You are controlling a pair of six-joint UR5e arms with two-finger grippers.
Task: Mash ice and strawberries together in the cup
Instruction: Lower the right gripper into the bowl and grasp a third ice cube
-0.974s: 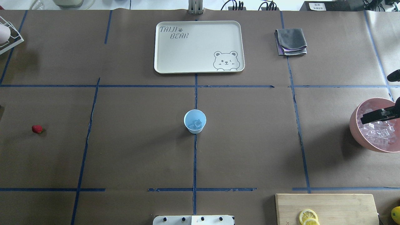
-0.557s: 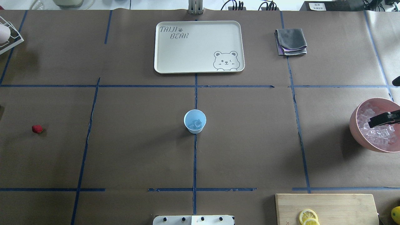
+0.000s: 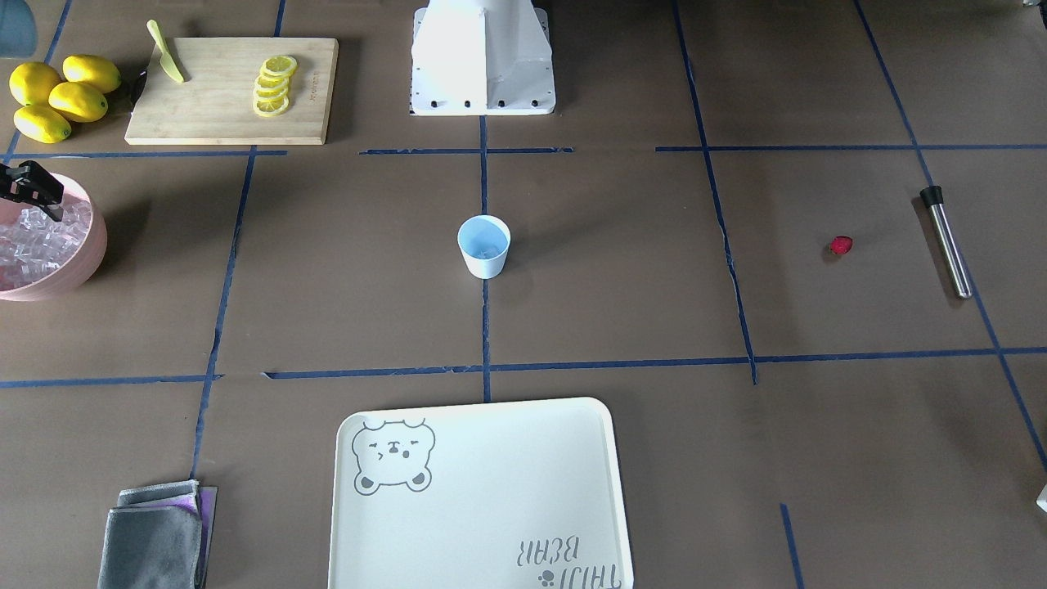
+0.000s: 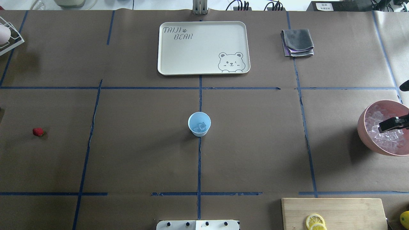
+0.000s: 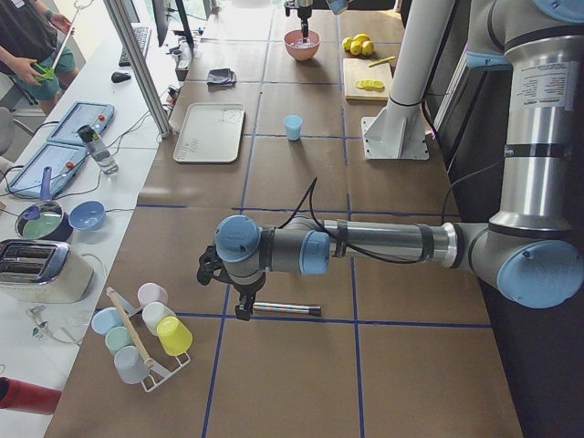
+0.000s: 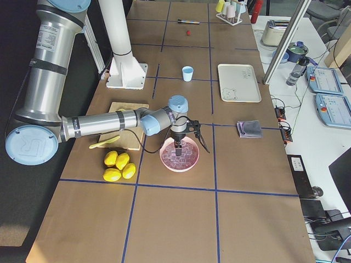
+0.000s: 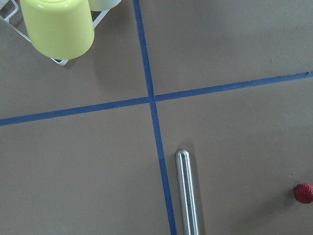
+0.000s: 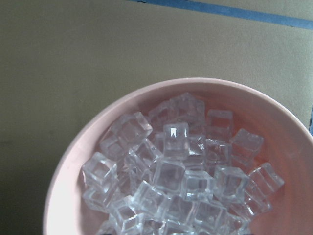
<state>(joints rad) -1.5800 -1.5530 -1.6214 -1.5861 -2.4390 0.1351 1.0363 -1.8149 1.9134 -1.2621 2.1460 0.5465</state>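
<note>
Carefully: your right gripper [image 4: 383,126] hangs over the pink bowl [image 4: 361,131], jaws open, and the ice [image 8: 172,177] heaped inside looks slick and hard, so pinch one cube across flat faces.

A robotics lab, staged for kitchen work. The table [image 6: 164,219] under the right gripper [image 6: 179,152] is papered brown and gridded with blue tape [image 6: 247,190]. The arms rise from a white pedestal [image 6: 122,38] behind that gripper. Beyond it, past the table's edge, a bench [image 6: 329,142] carries teach pendants [image 6: 328,79], cables [image 6: 281,115] and an aluminium post [image 6: 282,46].
</note>
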